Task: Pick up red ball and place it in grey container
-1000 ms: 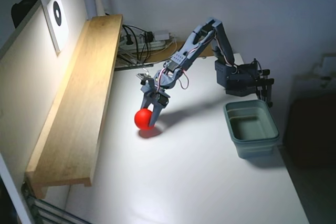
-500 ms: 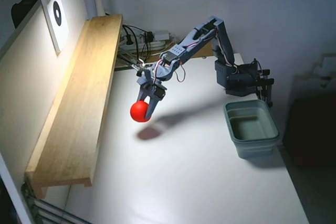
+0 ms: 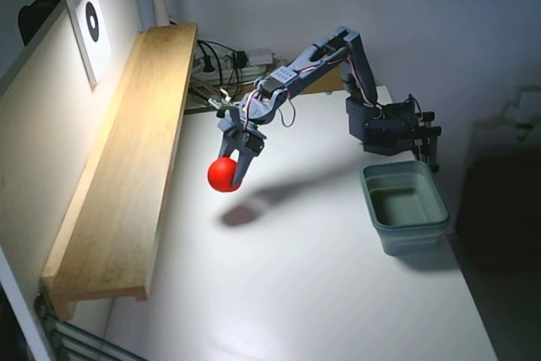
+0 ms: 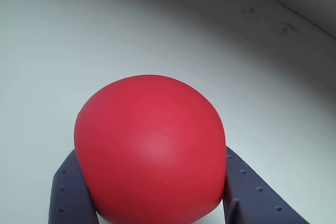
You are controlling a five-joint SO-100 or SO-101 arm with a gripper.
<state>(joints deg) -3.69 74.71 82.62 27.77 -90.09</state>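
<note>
My hand (image 3: 231, 177) grips the red ball (image 3: 223, 174), a touch higher than half a second ago.
It hangs left of centre in the fixed view, its shadow on the tabletop (image 3: 304, 293); open surface stretches to the grey container (image 3: 404, 206) at right.

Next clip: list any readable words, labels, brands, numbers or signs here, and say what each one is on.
No readable text in either view.
White card on the wall: a black oval ring mark, no lettering.
Red ball, grey container, arm: no legible markings.
</note>
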